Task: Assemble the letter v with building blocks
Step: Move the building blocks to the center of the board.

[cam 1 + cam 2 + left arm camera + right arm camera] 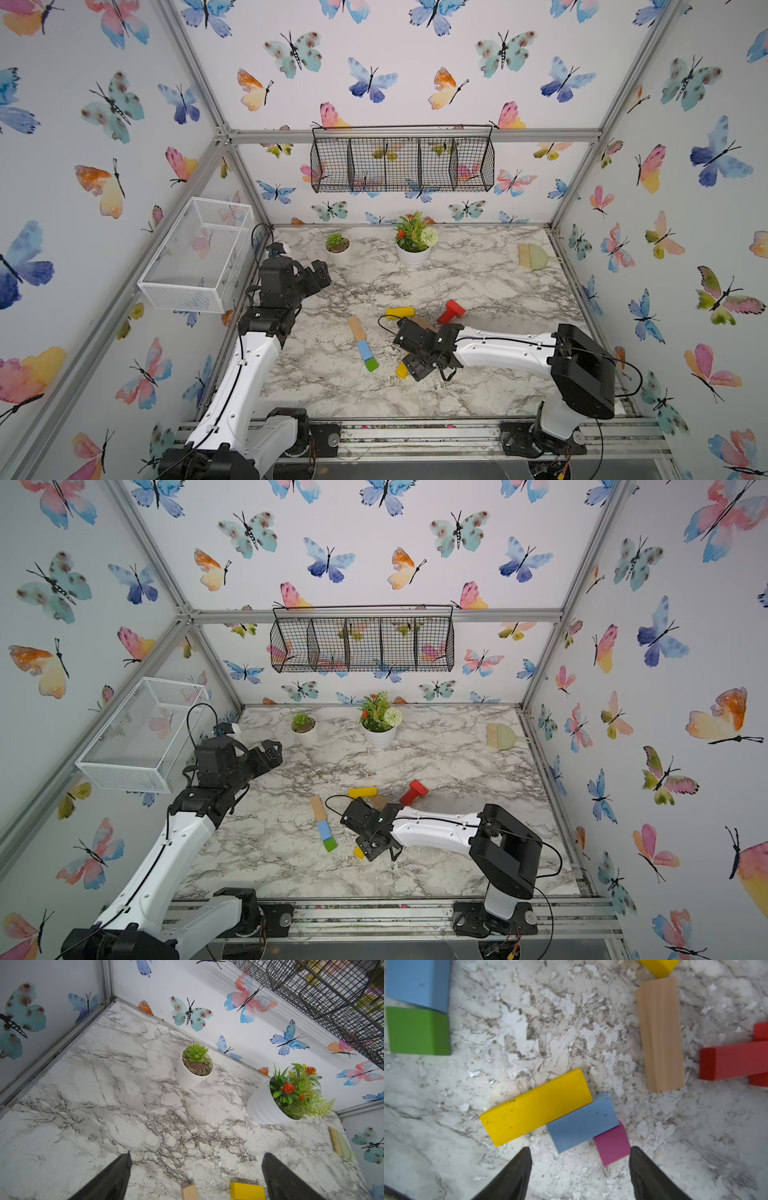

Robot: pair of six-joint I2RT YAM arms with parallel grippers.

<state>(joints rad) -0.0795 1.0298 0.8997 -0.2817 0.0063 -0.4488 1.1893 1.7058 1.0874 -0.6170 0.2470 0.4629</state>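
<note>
surface edges: marble surface [478, 386] is walled at the back and both sides, with a metal rail [415, 434] along the front
back edge: succulent pot [337, 248], flower pot [412, 254] and brush [534, 255] sit near the back wall, well apart from the blocks
walls: black basket [401, 164] on the back wall, white basket [199, 253] on the left wall, both above the surface
open room: bare strip between the blocks and the rail; bare at the right side; bare middle up to the pots
left hand [197, 1155]: raised at left rear, fingers spread wide, nothing between them
right hand [580, 1150]: low over the blocks at mid-surface, fingers apart, pinching nothing; magenta cube [612, 1145] just beside one finger
v [367, 356]: one arm laid, left of the right hand
laid arm: tan bar [356, 327], blue block [364, 350] and green cube [371, 364] form one slanted line, touching end to end, cube nearest the rail
other side: yellow bar [536, 1107] slanted, near the green cube but apart; blue bar [583, 1124] touches its long side; magenta cube touches the blue bar
loose: loose tan bar [660, 1034] near the right wrist; far yellow bar [400, 312] behind it; red bars [451, 311], one across the other
looks: flat painted wood, square edges; dark specks on the yellow bar
</note>
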